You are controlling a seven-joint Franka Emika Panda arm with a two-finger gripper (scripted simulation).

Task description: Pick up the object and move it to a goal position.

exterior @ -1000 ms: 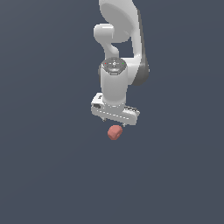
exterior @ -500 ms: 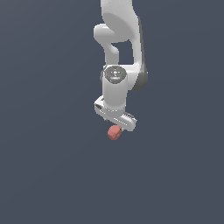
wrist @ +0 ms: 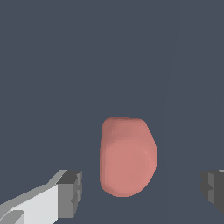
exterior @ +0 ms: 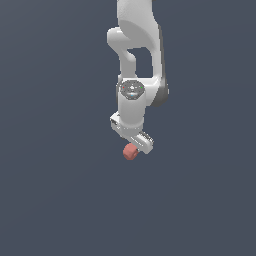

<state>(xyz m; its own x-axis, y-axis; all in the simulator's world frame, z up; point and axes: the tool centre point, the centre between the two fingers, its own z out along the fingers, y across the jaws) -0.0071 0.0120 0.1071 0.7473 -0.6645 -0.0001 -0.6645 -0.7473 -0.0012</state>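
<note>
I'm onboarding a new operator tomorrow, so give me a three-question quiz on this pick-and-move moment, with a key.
1. True or false: in the wrist view, the end effector fingers are pressed against the object.
2. Multiple choice: in the exterior view, where is the object relative to the end effector? A) just below its tip B) far off to the exterior view's right C) above the wrist
3. Fill in: the object's colour is ____.

Key:
1. False; gaps show on both sides of the object, so the end effector is open.
2. A
3. Salmon-red
</note>
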